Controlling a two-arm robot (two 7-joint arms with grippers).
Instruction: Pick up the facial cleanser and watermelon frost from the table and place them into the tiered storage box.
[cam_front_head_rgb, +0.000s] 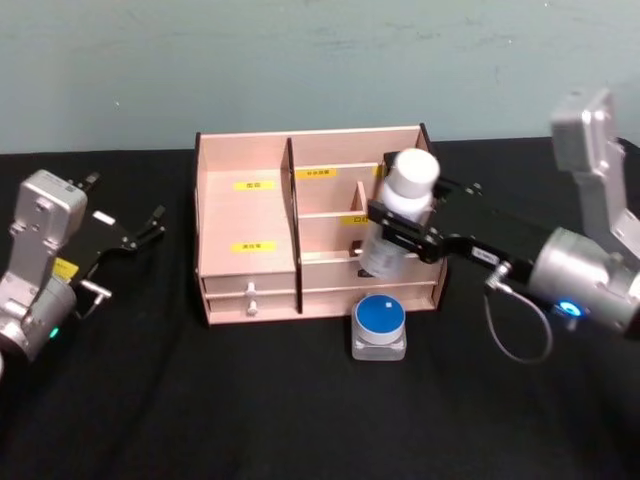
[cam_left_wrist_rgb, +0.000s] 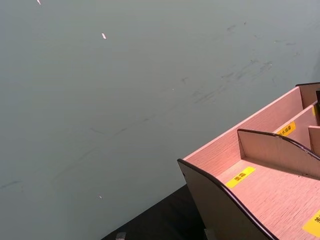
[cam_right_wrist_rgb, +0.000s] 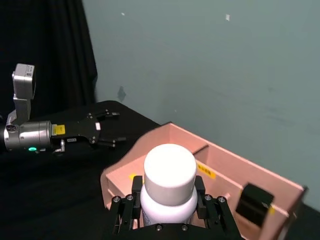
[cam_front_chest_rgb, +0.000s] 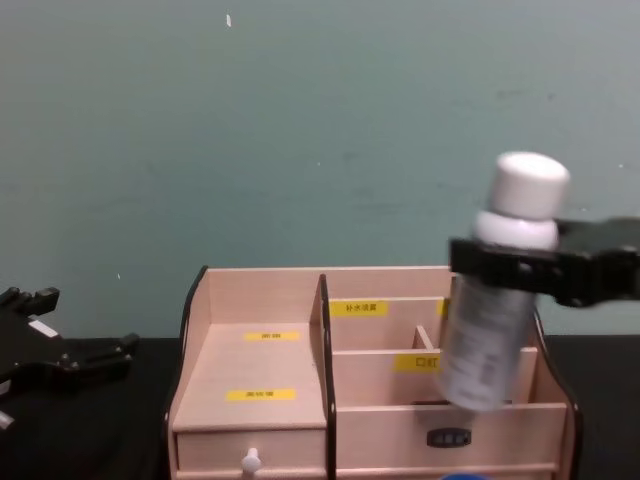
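Observation:
My right gripper is shut on the facial cleanser, a white-capped bottle held tilted above the right-hand compartments of the tiered storage box. In the chest view the facial cleanser hangs in front of the box's right tiers, clamped just under its cap. The right wrist view looks down on the cap over the box. The watermelon frost, a small pale case with a round blue top, stands on the black table right in front of the box. My left gripper rests open at the far left.
The box's white-knobbed drawer is closed. A cable loop hangs under my right arm. A teal wall stands behind the table. Black tabletop stretches in front of and to the left of the box.

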